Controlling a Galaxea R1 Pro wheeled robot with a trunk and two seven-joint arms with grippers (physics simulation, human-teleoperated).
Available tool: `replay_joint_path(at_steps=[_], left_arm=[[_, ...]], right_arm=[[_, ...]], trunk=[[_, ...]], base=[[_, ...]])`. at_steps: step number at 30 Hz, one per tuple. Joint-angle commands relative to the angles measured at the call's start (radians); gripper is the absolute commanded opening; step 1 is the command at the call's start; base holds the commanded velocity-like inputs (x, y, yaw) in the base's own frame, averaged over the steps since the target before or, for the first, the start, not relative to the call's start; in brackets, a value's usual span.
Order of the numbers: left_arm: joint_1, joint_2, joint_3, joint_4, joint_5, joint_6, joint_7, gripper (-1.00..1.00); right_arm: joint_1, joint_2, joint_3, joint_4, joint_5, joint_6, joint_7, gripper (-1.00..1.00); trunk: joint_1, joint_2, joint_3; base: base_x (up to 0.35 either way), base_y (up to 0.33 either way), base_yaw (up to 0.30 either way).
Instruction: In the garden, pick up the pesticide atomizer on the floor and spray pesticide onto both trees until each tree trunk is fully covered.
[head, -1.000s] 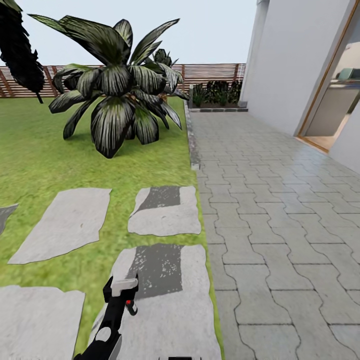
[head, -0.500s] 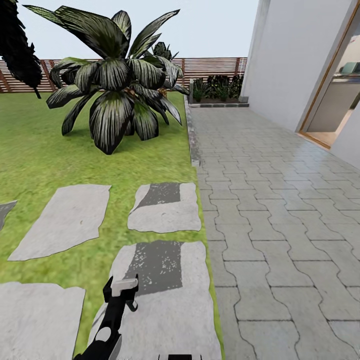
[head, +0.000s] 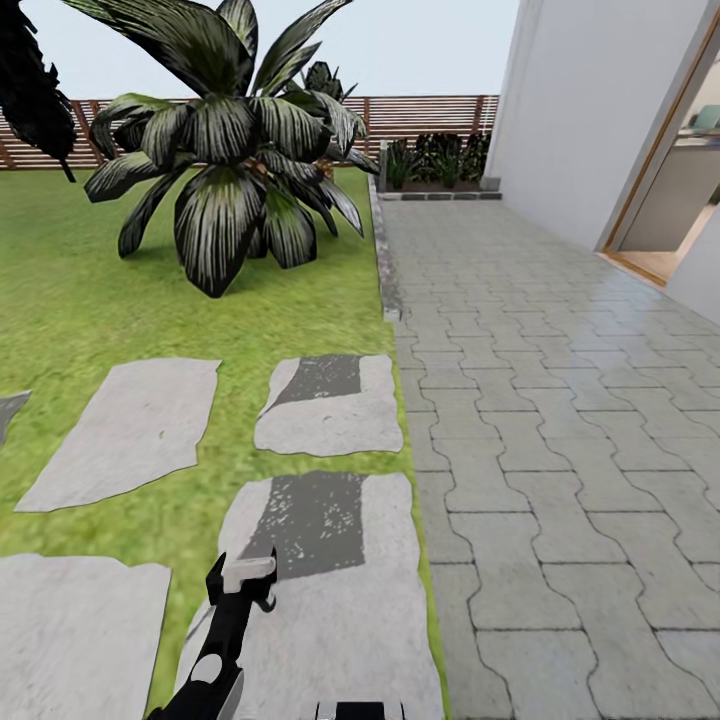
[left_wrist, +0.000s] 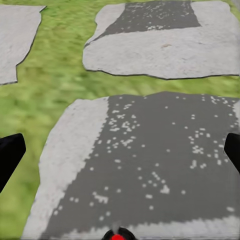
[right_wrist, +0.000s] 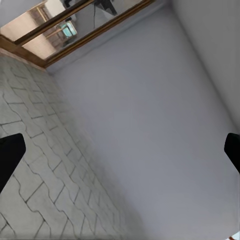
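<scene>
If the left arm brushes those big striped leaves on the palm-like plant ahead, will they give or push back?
Probably give: the palm-like plant has long, thin leaves that arch and droop at the tips, suggesting they flex. Those near the crowded base are likely stiffer. The left gripper hangs over a stepping stone, well short of it.

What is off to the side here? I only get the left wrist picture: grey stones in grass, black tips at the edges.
Observer: In the head view a big palm-like plant with striped leaves stands on the lawn beyond your stepping stones.
Operator: Anything besides grass?
Observer: Yes, a grey paved path runs alongside the stones, beside a white house wall.
Operator: And the other hand?
Observer: The right hand is open; its camera faces that white wall and a wood-framed doorway.
Operator: Where does the garden end?
Observer: At a brown slatted fence behind the plant.
</scene>
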Motion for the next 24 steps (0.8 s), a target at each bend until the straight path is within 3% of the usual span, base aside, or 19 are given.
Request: replay_joint_path(at_steps=[1, 24], left_arm=[[-0.001, -0.001, 0.004, 0.001, -0.01, -0.003, 0.004, 1.0], [-0.001, -0.001, 0.004, 0.001, -0.01, -0.004, 0.004, 1.0]], right_arm=[[-0.001, 0.0, 0.004, 0.001, -0.006, -0.004, 0.0, 1.0], [-0.001, 0.0, 0.004, 0.001, -0.006, -0.004, 0.0, 1.0]], trunk=[[0.0, -0.001, -0.005], [0.007, -0.004, -0.067]], base=[[0.0, 0.0, 0.0], [0.0, 0.0, 0.0]])
